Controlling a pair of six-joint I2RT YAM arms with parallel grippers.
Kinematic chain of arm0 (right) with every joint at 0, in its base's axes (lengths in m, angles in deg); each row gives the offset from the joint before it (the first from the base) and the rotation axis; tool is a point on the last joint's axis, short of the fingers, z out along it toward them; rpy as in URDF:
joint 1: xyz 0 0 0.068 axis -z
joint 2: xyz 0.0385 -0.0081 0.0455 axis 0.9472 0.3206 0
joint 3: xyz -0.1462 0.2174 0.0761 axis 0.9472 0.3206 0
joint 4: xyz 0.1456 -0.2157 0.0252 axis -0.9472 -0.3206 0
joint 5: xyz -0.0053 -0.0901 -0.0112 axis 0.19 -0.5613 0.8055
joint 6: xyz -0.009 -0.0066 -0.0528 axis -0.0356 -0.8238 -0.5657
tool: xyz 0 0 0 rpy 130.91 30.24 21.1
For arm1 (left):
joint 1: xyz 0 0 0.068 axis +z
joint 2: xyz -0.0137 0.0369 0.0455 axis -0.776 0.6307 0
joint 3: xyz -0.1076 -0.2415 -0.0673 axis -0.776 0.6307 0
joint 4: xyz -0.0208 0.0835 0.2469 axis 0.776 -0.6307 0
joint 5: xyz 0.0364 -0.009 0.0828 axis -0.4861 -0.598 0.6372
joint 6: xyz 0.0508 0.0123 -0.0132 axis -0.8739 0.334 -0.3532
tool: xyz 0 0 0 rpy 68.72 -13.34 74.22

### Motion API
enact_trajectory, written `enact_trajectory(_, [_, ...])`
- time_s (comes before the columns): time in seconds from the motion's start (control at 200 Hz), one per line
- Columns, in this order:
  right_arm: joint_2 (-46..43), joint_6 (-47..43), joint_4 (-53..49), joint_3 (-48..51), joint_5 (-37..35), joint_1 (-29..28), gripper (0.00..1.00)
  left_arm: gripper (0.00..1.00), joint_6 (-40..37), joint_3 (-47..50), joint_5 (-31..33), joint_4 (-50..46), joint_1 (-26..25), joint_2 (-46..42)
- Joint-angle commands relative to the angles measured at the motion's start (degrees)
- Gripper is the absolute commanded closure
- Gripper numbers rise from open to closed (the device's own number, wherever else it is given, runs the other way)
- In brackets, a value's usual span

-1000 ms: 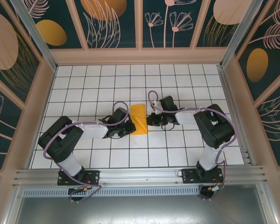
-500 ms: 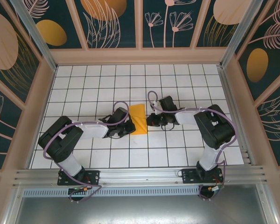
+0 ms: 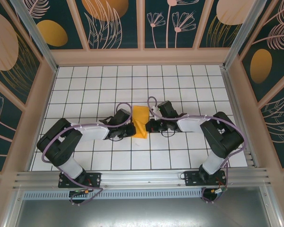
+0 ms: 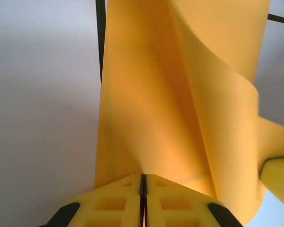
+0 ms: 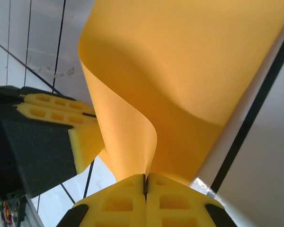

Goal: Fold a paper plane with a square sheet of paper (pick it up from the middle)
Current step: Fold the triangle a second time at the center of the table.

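The square sheet of paper [image 3: 141, 119] is orange-yellow and stands as a narrow, buckled strip on the white grid table between my two grippers. My left gripper [image 3: 134, 128] is at its left side, shut on the paper's near edge [image 4: 180, 94], which rises curled from the jaws [image 4: 143, 177]. My right gripper [image 3: 149, 126] is at its right side, shut on the opposite edge; the paper [image 5: 180, 71] bends up in a loop from its jaws [image 5: 145, 178]. The left gripper's yellow fingers [image 5: 61, 116] sit close by in the right wrist view.
The white tiled table [image 3: 94, 85] with black grid lines is walled by pale wooden frames and dark leafy wallpaper [image 3: 38, 28]. An aluminium rail [image 3: 142, 178] runs along the near edge above both arm bases. Both arms lie low, elbows out to the sides.
My right gripper has risen a little, still holding the paper's right edge. The paper has bulged upward between the grippers. The left gripper has stayed put.
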Motion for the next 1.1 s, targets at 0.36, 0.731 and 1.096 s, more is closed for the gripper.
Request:
enact_trajectory(0.36, [5.74,-5.33,-4.83,-7.28,-2.57,0.9,0.96,0.89,-2.01,-0.44,4.27,-8.13,-0.05,-0.23])
enact_trajectory(0.731, [7.74,-5.95,-4.92,-8.23,-2.57,0.87,0.95,0.89,-2.09,-0.62,3.92,-7.74,-0.05,0.46])
enact_trajectory(1.096, [8.66,-6.64,-5.49,-8.8,-3.45,0.94,0.95,0.89,-2.05,-0.62,3.93,-7.79,-0.01,0.63])
